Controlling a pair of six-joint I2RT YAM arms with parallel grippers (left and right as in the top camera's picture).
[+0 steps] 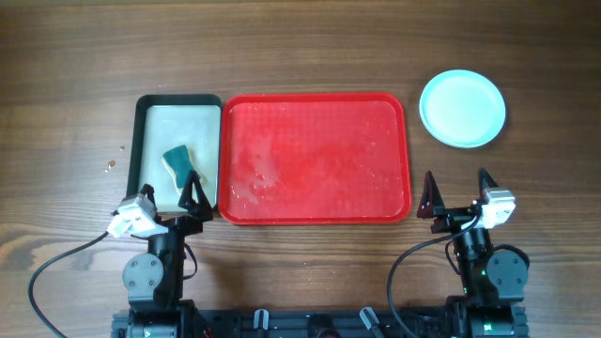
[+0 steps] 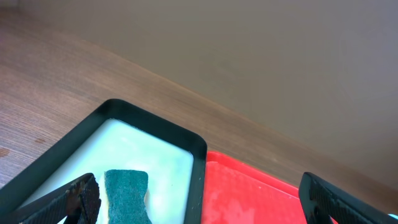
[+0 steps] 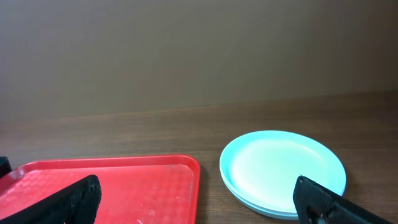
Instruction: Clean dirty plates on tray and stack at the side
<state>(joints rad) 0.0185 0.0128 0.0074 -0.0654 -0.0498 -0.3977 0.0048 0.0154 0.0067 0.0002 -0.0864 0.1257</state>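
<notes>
The red tray (image 1: 315, 160) lies mid-table with wet smears and nothing on it; it also shows in both wrist views (image 2: 249, 199) (image 3: 124, 186). A stack of pale turquoise plates (image 1: 462, 109) rests on the wood to the tray's upper right, seen as a stack of at least two (image 3: 283, 171). My left gripper (image 1: 169, 192) is open near the black-rimmed tray's front edge, empty. Off the red tray's front right corner, my right gripper (image 1: 457, 188) stands open and empty, short of the plates.
A black-rimmed tray (image 1: 178, 155) with a pale inside sits against the red tray's left side and holds a green sponge (image 1: 179, 163) (image 2: 127, 193). A small crumb (image 1: 110, 164) lies on the wood to its left.
</notes>
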